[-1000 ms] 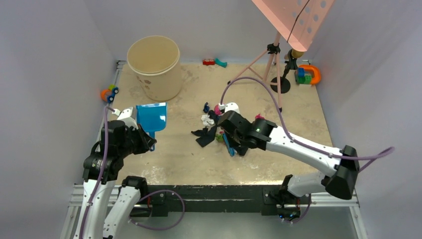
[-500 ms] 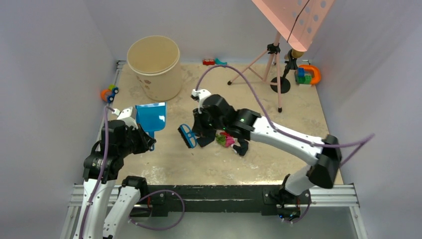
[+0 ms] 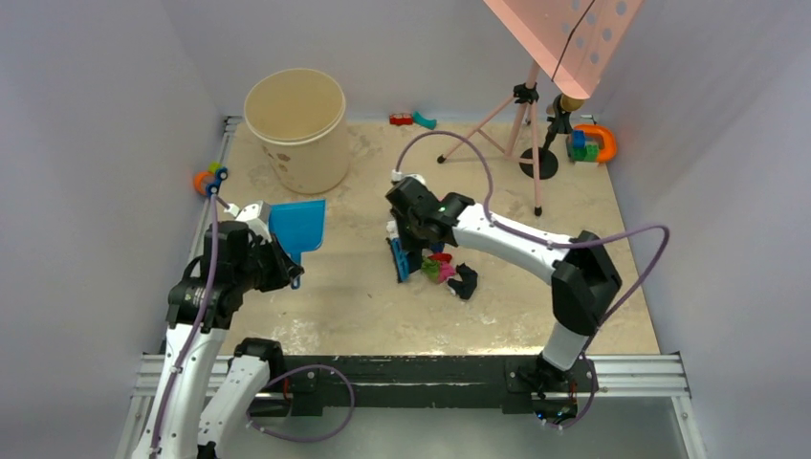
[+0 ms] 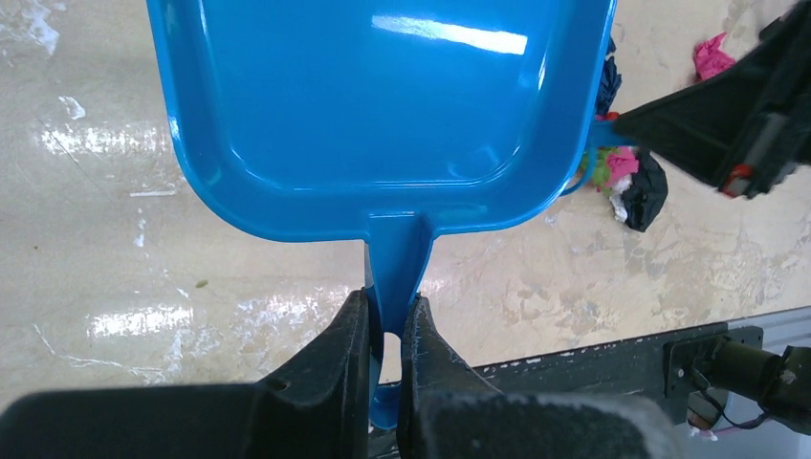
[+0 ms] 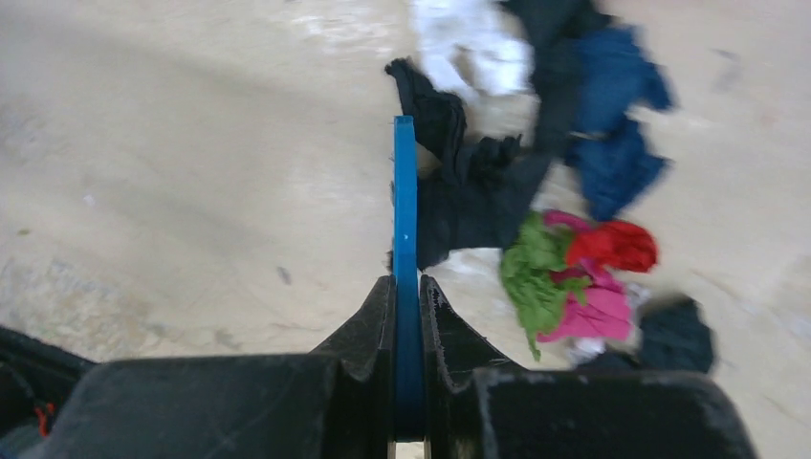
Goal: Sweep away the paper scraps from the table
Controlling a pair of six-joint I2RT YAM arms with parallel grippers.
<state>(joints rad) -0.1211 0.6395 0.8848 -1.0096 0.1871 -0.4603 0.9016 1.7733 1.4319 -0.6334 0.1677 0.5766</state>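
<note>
Beige mottled table (image 3: 335,306), grey rail frame, pale walls on three sides.

Paper scraps (image 3: 442,270): bunched in one loose pile near the middle of the table, slightly right of centre. Right wrist view shows green, pink and red wads (image 5: 574,277) together, with black, navy and white pieces beyond them, blurred. One black wad lies at the pile's near right edge.

Brush (image 3: 398,258): blue, dark bristles, just left of the pile. In the right wrist view its blue handle (image 5: 405,239) runs edge-on, with black paper touching its right side.

Right gripper (image 5: 406,287): fingers clenched on the brush handle, arm reaching in from the right over the table's centre.

Dustpan (image 3: 298,225): blue, at the left side of the table, well apart from the pile. Left wrist view shows the pan (image 4: 383,105) with the scraps past its right corner. Contact between the pan and the table cannot be told.

Left gripper (image 4: 384,316): fingers clamped on the dustpan's narrow handle.

Surroundings: tan bucket (image 3: 296,129) at far left, pink tripod (image 3: 529,115) at far right, small coloured toys (image 3: 593,143) along the far and left edges.
</note>
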